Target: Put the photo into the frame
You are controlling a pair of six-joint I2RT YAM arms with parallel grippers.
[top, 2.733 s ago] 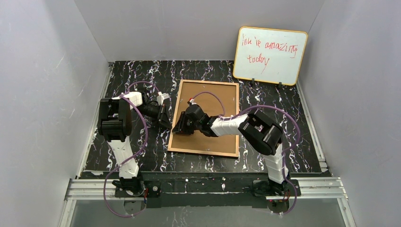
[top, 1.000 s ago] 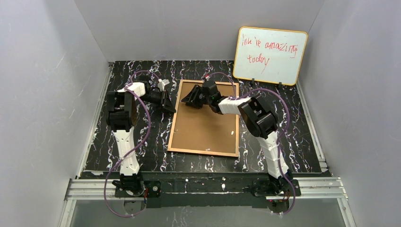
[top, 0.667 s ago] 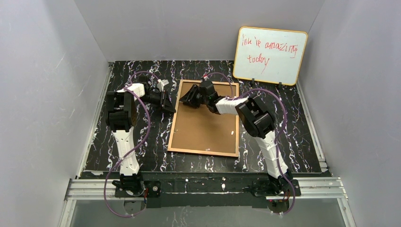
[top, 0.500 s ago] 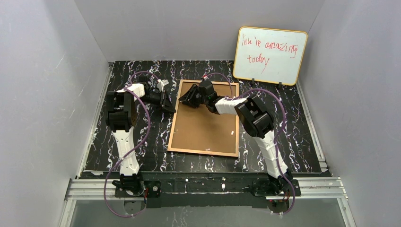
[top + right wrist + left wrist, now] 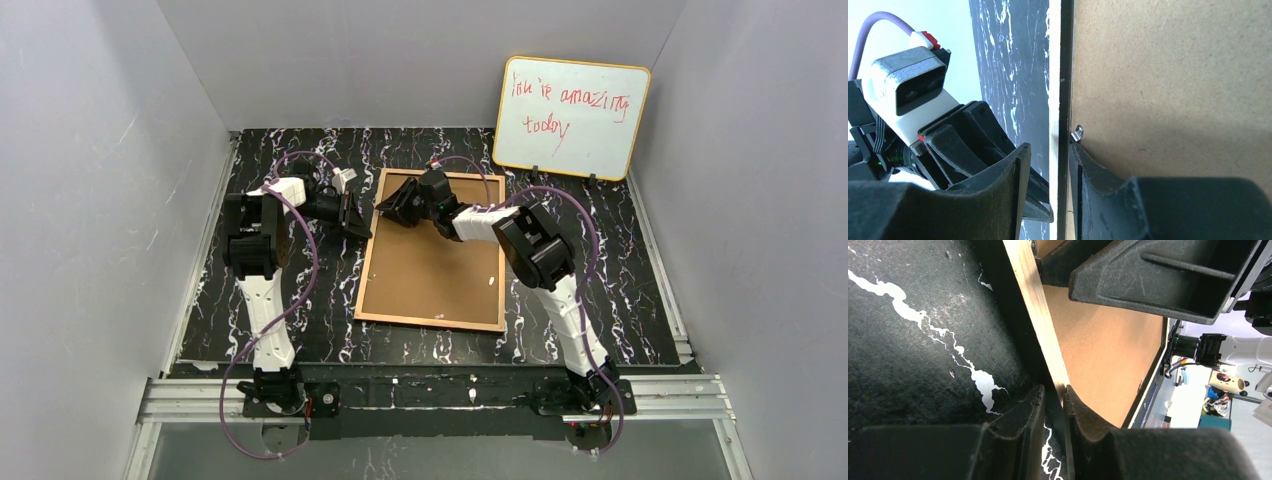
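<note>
Frame (image 5: 362, 280) left rail touched by left pincer (image 5: 1053, 393); right pincer (image 5: 1048, 150) straddles it, open

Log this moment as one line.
left gripper: slightly open against frame left rail | right gripper: open astride that rail at metal tab | backing panel: in frame | photo: unseen

Place: a robotics lab, a boxed-in test cell.
Walls: plain grey panels (image 5: 90, 200) close in the table on three sides.
Table: black marbled top (image 5: 620, 260), metal rail (image 5: 440, 392) along the near edge.
Machines: left arm (image 5: 262, 290) and right arm (image 5: 560, 300) bolted there, trailing purple cables (image 5: 305, 280).
Whiteboard (image 5: 570, 118): leans at the back, red handwriting.
</note>
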